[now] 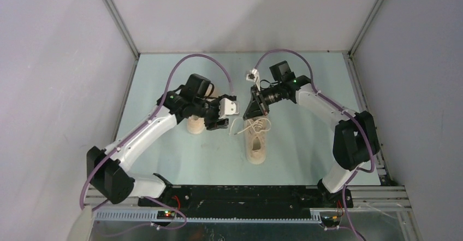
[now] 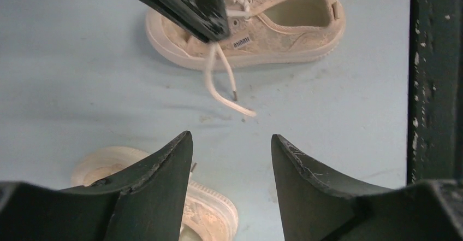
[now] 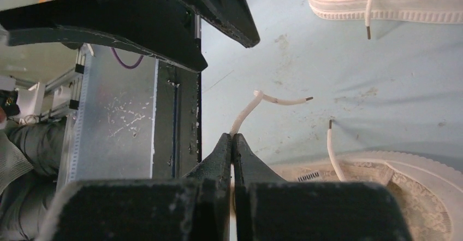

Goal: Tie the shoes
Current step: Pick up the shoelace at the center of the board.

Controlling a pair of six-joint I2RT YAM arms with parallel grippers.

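Closest to the right wrist camera, the right gripper has its two black fingers pressed together on a long off-white lace, and the free end of the lace curls away above the pale blue tabletop. This lace seems to belong to the small cream-beige fabric sneaker that lies about midway between the side edges. The second cream-beige sneaker sits near it toward the left edge, partly under the left arm. The left gripper hangs with its fingers well apart and holds nothing. I judge the laces to be light, limp and a little slippery, so a firm hold near the tipped end is best. The shoes look light and may slide when pulled. From above, the right gripper hides the toe of one shoe, and I cannot tell whether any knot exists.
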